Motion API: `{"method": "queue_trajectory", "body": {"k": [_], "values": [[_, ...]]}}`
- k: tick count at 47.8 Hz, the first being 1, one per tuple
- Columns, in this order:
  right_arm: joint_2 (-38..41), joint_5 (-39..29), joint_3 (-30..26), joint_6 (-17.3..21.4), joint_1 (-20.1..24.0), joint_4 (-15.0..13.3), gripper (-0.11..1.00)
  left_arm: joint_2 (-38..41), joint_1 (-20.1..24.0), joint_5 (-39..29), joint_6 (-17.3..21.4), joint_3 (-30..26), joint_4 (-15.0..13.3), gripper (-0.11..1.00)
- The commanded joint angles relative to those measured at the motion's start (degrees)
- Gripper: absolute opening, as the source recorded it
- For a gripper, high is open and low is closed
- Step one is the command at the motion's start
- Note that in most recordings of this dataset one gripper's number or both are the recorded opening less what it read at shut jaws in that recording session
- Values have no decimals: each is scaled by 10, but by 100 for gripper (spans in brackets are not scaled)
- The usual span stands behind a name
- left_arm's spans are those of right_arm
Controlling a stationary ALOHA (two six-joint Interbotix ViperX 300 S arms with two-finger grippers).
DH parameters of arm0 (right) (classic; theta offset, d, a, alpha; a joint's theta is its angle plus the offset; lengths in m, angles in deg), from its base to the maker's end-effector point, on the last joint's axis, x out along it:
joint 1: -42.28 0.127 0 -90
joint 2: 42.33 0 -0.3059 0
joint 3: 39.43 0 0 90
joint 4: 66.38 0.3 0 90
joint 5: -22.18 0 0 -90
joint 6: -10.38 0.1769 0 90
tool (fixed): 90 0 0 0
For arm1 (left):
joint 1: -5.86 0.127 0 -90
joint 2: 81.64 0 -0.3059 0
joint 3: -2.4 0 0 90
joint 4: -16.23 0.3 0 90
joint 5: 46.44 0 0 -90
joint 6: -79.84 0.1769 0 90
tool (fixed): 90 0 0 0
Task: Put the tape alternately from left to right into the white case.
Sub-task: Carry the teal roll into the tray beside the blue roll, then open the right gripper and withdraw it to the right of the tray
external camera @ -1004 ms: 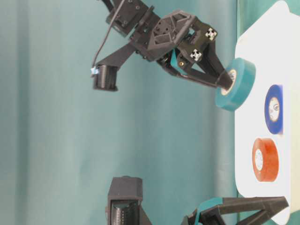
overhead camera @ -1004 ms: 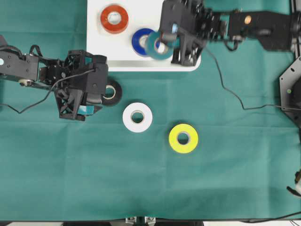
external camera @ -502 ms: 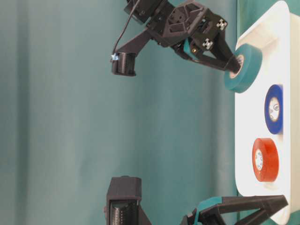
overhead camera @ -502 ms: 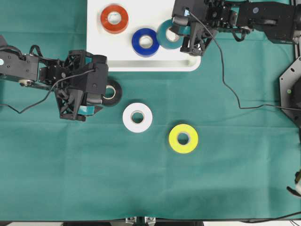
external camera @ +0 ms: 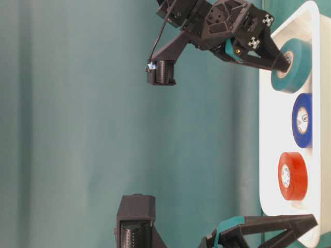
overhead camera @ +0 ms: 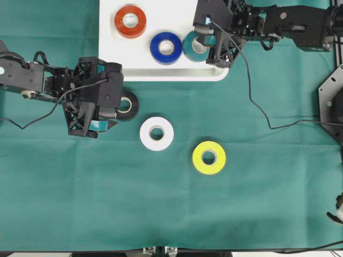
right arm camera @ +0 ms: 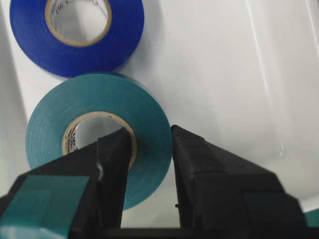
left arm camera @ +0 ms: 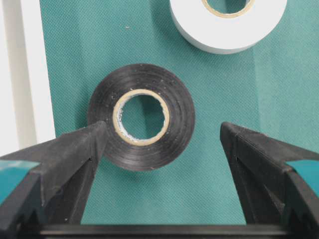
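In the white case (overhead camera: 177,72) lie a red-orange tape (overhead camera: 130,21) and a blue tape (overhead camera: 165,47). Right beside the blue one is the teal tape (overhead camera: 191,45), low in the case (right arm camera: 224,74) with its edge against the blue roll (right arm camera: 75,57). My right gripper (overhead camera: 200,44) is shut on the teal roll (right arm camera: 89,97), one finger in its core and one outside. On the cloth, my left gripper (left arm camera: 162,132) stands open over the black tape (left arm camera: 177,114), its left finger overlapping the roll's edge. White tape (overhead camera: 156,133) and yellow tape (overhead camera: 209,157) lie on the cloth.
Green cloth covers the table. The white roll (left arm camera: 224,35) lies just beyond the black one. The case's front rim (overhead camera: 161,77) runs close to the left gripper (overhead camera: 119,106). The right arm's cable (overhead camera: 257,101) trails over the cloth right of the case.
My right gripper has carried the teal tape from over the case's front edge further in and down, beside the blue roll. The left arm has not moved.
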Motion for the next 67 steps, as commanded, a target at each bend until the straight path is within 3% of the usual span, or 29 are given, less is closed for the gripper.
{"method": "queue_trajectory", "body": {"k": [1, 32, 34, 41, 43, 48, 67], "values": [[-7, -4, -5, 0, 0, -2, 28, -10, -3, 4, -1, -7, -1, 77], [-1, -11, -4, 25, 0, -2, 29, -10, -4, 4, -1, -8, -1, 77], [-1, -11, -4, 25, 0, -2, 37, -10, -4, 4, -1, -8, -1, 77], [-1, -10, -4, 25, 0, -2, 81, -10, -4, 4, -1, -8, -1, 77], [-1, -10, -4, 25, 0, -2, 86, -10, -4, 4, -1, -8, -1, 77], [-1, -9, -4, 25, 0, -2, 75, -10, -4, 4, -1, -8, -1, 77], [-35, -8, -4, 27, 1, -2, 74, -10, -4, 4, -1, -9, -1, 77]]}}
